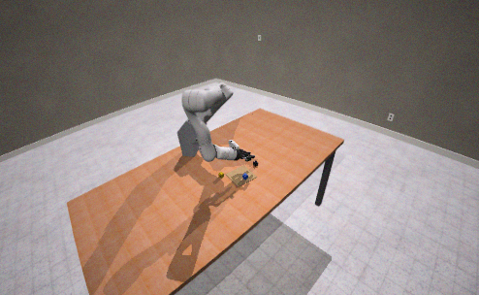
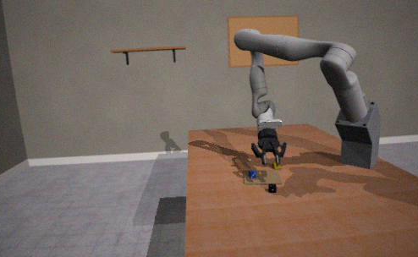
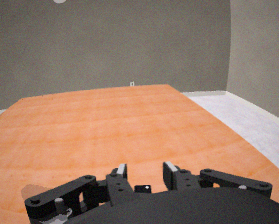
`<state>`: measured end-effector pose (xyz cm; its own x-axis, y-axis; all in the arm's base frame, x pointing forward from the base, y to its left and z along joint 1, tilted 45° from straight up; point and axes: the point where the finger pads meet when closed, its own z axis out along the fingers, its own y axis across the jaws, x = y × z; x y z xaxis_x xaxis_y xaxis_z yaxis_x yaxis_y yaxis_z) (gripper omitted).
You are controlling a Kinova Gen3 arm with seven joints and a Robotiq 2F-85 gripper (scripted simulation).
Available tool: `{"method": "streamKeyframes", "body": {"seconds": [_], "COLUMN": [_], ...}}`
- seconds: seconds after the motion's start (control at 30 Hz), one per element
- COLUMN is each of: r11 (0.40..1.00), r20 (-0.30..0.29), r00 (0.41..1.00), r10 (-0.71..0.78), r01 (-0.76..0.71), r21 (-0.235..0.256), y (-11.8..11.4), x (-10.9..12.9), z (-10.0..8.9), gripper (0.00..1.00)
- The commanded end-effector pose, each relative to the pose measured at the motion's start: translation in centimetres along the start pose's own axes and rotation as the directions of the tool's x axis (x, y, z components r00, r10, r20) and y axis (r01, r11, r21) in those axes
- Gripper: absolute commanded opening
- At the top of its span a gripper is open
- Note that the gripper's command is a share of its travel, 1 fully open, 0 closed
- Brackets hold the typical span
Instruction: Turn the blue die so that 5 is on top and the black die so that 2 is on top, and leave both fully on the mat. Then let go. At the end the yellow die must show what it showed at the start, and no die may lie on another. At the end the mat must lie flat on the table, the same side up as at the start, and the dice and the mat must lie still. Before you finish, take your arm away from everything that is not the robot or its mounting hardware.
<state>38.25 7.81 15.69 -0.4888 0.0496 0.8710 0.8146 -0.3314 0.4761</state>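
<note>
The small tan mat (image 2: 262,177) lies flat on the table and also shows in the top view (image 1: 241,176). The blue die (image 2: 252,173) (image 1: 245,177) sits on the mat near one corner. The black die (image 2: 272,188) (image 1: 255,164) lies on the bare table just off the mat's edge. The yellow die (image 2: 274,166) lies on the table off the mat's opposite side (image 1: 221,175). My gripper (image 2: 270,161) hangs a little above the table over the mat's far side, apart from all three dice. In the wrist view the fingers stand partly open with nothing between them.
The arm's base (image 2: 358,141) stands at the far right of the orange table. The table's left edge (image 2: 187,190) runs close to the mat. A wall shelf (image 2: 148,50) and a board hang on the back wall.
</note>
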Motion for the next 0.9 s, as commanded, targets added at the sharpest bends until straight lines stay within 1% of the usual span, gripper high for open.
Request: {"method": "streamKeyframes", "body": {"seconds": [0.0,0.27,0.5,0.57,0.7,0.87], "r11": [1.000,1.000,0.999,0.999,0.998,0.996], "r20": [-0.001,0.008,0.048,0.048,0.091,0.166], "r00": [1.000,1.000,0.999,0.999,0.995,0.985], "r10": [0.001,0.004,0.018,0.018,0.030,0.048], "r01": [-0.001,-0.004,-0.019,-0.019,-0.034,-0.060], "r21": [0.001,0.006,0.026,0.026,0.045,0.072], "y": [0.0,0.0,0.2,0.2,0.4,0.7], "x": [0.4,0.4,0.7,0.7,1.0,1.4], "z": [-0.4,-0.4,-0.4,-0.4,-0.3,-0.1], "gripper": [0.41,0.41,0.41,0.41,0.41,0.41]}}
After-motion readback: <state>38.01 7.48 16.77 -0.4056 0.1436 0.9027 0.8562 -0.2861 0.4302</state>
